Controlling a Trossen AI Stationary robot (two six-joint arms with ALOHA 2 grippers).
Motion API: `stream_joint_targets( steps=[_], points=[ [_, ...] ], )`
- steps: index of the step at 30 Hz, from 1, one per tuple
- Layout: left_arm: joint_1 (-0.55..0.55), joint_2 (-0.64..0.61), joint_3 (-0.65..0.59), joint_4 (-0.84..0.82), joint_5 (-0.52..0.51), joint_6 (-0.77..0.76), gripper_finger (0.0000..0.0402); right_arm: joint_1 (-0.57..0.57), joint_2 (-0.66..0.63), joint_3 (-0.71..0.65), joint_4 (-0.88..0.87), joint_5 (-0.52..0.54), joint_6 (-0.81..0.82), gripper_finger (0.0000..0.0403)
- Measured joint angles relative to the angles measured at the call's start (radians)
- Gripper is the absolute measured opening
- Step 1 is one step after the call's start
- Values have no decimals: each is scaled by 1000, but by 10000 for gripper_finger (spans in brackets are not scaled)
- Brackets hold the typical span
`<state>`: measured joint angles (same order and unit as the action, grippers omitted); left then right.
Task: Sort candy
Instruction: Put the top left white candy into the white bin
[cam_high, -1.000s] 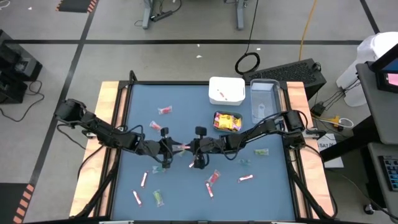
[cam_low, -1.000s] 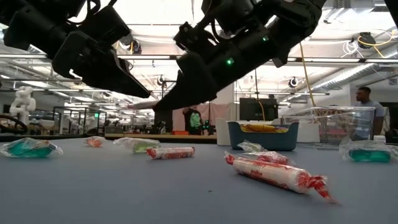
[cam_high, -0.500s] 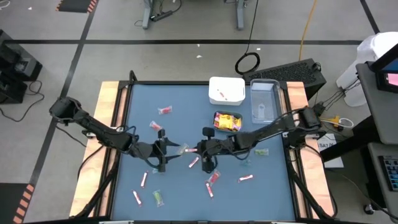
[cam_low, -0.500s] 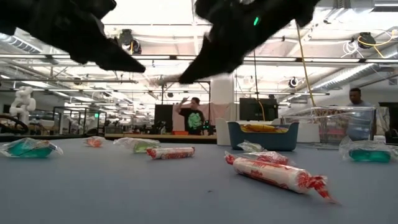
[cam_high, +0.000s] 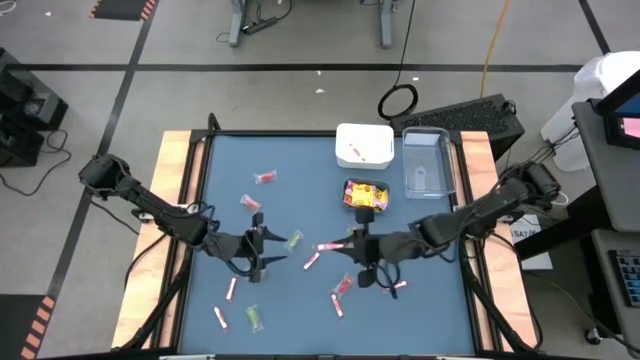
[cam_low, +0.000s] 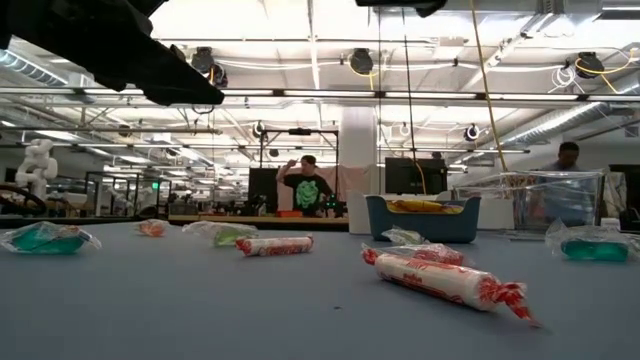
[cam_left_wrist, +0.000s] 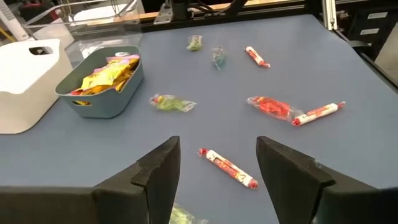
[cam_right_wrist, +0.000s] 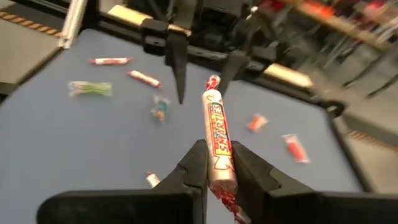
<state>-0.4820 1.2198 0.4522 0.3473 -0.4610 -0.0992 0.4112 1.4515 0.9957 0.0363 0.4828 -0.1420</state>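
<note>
right gripper (cam_right_wrist: 216, 163) clamped on slim pink-white wrapped candy stick (cam_right_wrist: 216, 127), mid-table above blue mat (cam_high: 300, 295). left gripper (cam_left_wrist: 217, 168) fingers apart, empty, over scattered sweets.

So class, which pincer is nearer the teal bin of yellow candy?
Right. The right pincer, shut on a pink-white candy stick, sits just below the teal bin; the open left pincer is farther off.

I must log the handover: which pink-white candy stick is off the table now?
The Smarties stick clamped lengthwise in the right gripper; the other sticks, like the one before the open left gripper, lie flat.
</note>
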Motion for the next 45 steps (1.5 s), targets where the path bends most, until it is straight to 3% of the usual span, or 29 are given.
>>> stream_joint_targets(
  steps=[3,10,15,24,28,33,45],
  points=[
    [1,0,0,1,0,0,217,29,-14,-93,164,66,-78,40],
    [1,0,0,11,0,-1,217,40,-3,-238,635,96,-202,40],
    [1,0,0,13,0,-1,217,40,7,-255,801,95,-260,40],
    [2,0,0,11,0,-4,217,37,7,-255,832,49,-328,40],
    [2,1,0,11,0,-25,217,33,7,-255,796,-37,-620,41],
    [2,1,0,10,0,-26,217,33,7,-255,769,-44,-990,41],
    [5,4,0,10,0,-26,217,63,7,-255,721,-44,-1021,41]
  ],
)
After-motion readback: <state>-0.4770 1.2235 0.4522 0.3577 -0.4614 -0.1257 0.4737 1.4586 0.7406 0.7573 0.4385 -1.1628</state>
